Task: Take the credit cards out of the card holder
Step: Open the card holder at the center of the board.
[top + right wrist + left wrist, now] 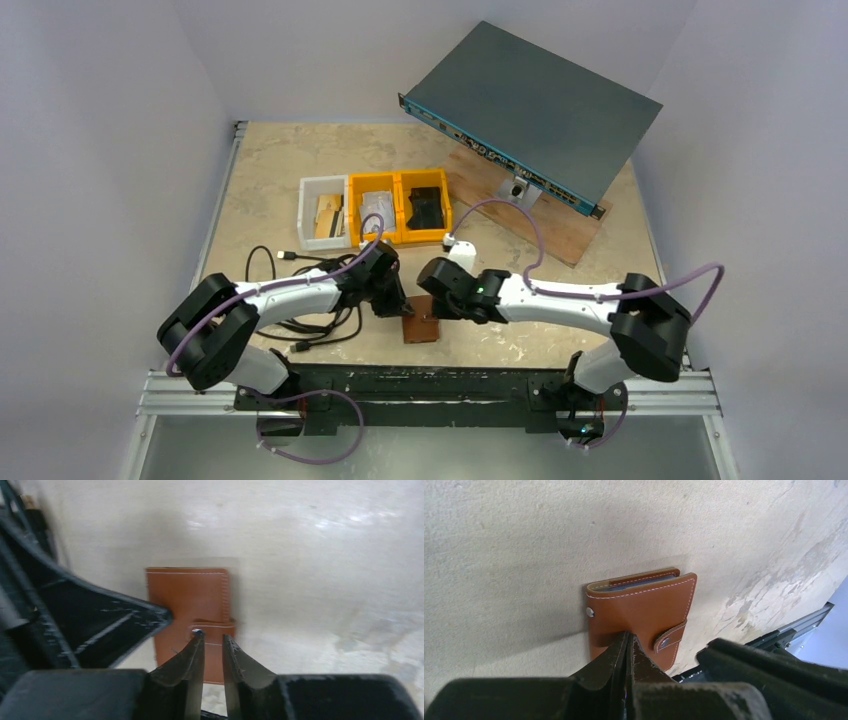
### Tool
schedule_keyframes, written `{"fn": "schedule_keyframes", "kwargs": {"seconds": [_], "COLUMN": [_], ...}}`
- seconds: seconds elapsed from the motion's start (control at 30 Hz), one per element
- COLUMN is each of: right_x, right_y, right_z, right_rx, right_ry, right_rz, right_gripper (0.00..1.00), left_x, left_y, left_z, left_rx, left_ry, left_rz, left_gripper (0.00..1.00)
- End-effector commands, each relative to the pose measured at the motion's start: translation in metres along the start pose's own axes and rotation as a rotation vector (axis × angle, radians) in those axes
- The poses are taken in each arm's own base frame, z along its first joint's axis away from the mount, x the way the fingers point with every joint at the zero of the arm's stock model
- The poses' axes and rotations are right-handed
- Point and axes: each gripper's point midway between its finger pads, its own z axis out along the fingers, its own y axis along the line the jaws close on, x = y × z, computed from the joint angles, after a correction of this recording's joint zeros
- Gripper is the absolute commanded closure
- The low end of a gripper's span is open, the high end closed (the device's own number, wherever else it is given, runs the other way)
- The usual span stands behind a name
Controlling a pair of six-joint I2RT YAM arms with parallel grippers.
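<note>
Card holder [421, 328]: folded shut, 6 o'clock on table [270, 170].
Left gripper [626, 639]: holder's 10 o'clock, pressed together, tips on cover.
Right gripper [212, 637]: 2 o'clock, narrowly spread over strap [671, 636].

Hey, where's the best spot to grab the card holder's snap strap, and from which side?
Probably the free rounded end of the snap strap, beside its snap, approached from above the cover. The card holder lies flat and closed, and the strap's other end wraps around its edge, so only that tip can lift.
</note>
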Motion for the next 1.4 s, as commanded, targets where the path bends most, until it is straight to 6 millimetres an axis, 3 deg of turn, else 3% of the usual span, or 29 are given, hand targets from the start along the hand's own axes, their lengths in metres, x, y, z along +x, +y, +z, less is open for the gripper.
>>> {"fn": "schedule_keyframes", "kwargs": {"seconds": [0.0, 0.17, 0.53, 0.7, 0.87, 0.97, 1.13, 1.37], "right_x": [-0.014, -0.007, 0.018, 0.026, 0.037, 0.048, 0.045, 0.023], "right_y": [0.035, 0.048, 0.025, 0.014, 0.006, 0.004, 0.002, 0.002], "right_z": [-0.003, 0.009, 0.03, 0.033, 0.033, 0.034, 0.031, 0.017], "right_rx": [-0.017, 0.003, 0.183, 0.281, 0.305, 0.276, 0.256, 0.174], "right_ry": [-0.062, -0.059, -0.034, -0.035, -0.019, 0.025, 0.018, -0.006], "right_rz": [-0.119, -0.177, -0.302, -0.374, -0.406, -0.397, -0.381, -0.289], "right_gripper": [0.76, 0.7, 0.71, 0.81, 0.85, 0.98, 1.0, 1.0], "left_x": [0.002, 0.002, 0.002, 0.004, 0.002, 0.002, 0.003, 0.002], "left_y": [0.045, 0.04, 0.045, 0.049, 0.053, 0.055, 0.059, 0.065], "left_z": [0.0, 0.002, 0.004, 0.005, 0.005, 0.005, 0.006, 0.004], "left_rx": [-0.184, -0.16, -0.159, -0.175, -0.192, -0.207, -0.227, -0.259], "left_ry": [-0.016, -0.013, -0.006, 0.004, 0.0, -0.001, 0.005, 0.0], "left_rz": [0.037, 0.027, -0.006, -0.016, -0.023, -0.025, -0.024, -0.021], "left_gripper": [1.0, 1.0, 1.0, 1.0, 1.0, 1.0, 1.0, 1.0]}}
